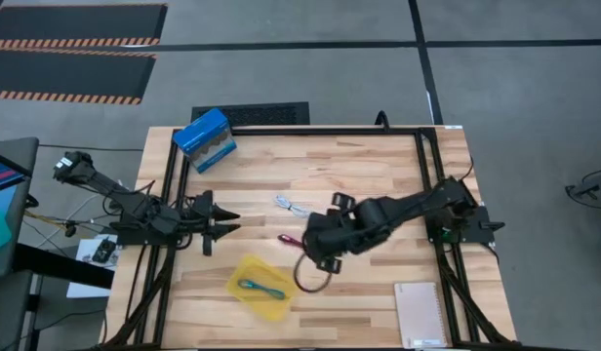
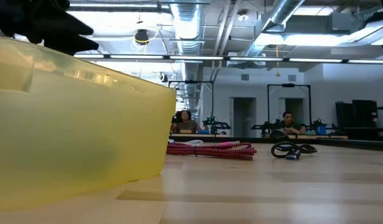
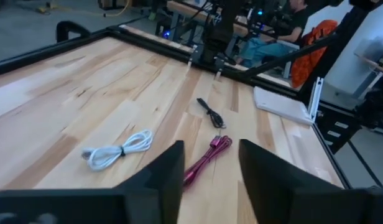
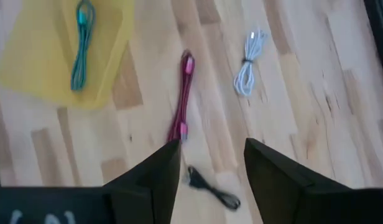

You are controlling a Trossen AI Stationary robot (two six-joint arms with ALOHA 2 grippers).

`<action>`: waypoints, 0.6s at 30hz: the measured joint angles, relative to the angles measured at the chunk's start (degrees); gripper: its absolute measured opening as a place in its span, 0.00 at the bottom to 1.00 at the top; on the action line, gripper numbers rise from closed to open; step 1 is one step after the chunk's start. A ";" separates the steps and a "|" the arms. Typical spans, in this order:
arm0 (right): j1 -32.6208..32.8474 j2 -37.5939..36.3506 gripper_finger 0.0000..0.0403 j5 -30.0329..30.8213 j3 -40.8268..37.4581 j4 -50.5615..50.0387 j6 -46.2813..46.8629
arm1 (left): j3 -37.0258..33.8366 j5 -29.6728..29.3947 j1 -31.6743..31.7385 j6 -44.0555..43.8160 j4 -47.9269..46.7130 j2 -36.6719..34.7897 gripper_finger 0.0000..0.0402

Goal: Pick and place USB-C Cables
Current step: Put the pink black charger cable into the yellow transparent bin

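Four cables show. The teal-green cable (image 4: 79, 43) lies in the yellow tray (image 1: 244, 271). On the wood lie the white cable (image 1: 291, 205), the magenta cable (image 1: 288, 239) and the black cable (image 4: 213, 186). My right gripper (image 4: 207, 155) hovers open over the table's middle, above the black cable and one end of the magenta cable, and touches neither. In the high view the right arm hides the black cable. My left gripper (image 3: 211, 149) waits open near the table's left edge, pointing at the magenta cable (image 3: 207, 158).
A blue box (image 1: 204, 136) stands at the far left corner. A white notebook (image 1: 420, 314) lies at the near right corner. The yellow tray (image 2: 67, 118) fills the left of the low view. People sit at benches in the room beyond.
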 joint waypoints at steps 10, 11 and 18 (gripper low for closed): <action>7.73 -0.21 0.56 0.29 -0.02 -4.28 7.58 | 0.85 6.18 2.97 4.74 12.80 12.74 0.52; 8.09 -0.21 0.56 0.28 -0.02 -4.91 8.53 | 1.97 7.57 3.87 5.00 12.36 14.34 0.52; 9.03 -0.21 0.56 0.37 -0.04 -6.04 11.01 | 12.66 18.71 11.07 12.35 6.66 24.61 0.50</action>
